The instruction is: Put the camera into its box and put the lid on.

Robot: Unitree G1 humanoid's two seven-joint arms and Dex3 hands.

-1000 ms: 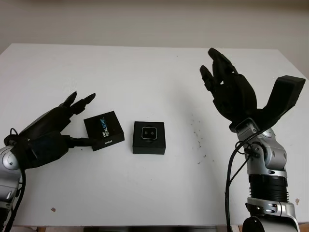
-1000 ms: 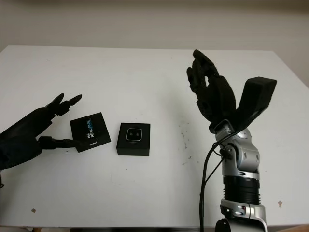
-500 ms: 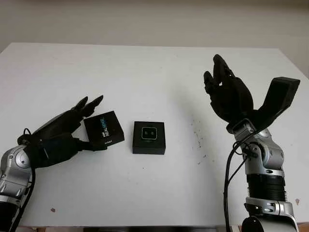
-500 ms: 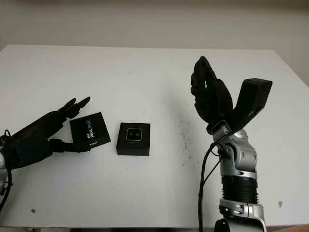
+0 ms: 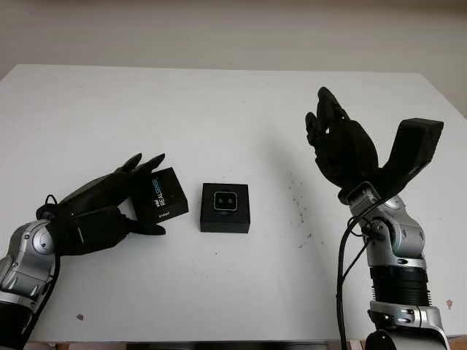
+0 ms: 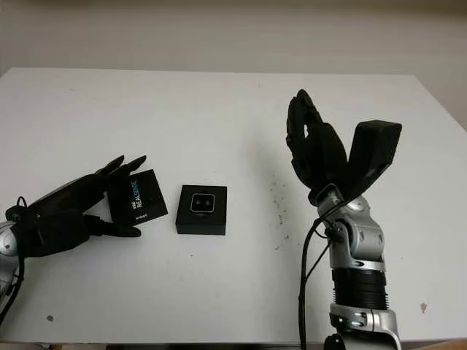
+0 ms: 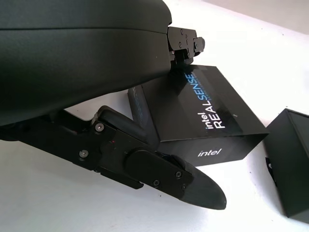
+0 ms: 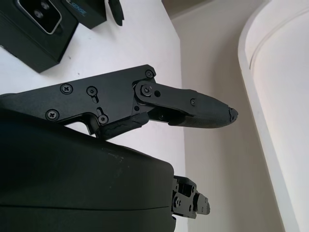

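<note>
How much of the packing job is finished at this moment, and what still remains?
Done: the camera already sits inside the open box in the middle of the table. In hand: the left hand is still open around the lid, which lies on the table beside the box; a firm grip is not yet clear. The right hand is open, raised above the table. Left: lifting the lid and setting it on the box.

Sitting on one white table (image 5: 219,109): one box (image 5: 225,208) holding one camera (image 5: 224,199), and one lid (image 5: 158,196).
</note>
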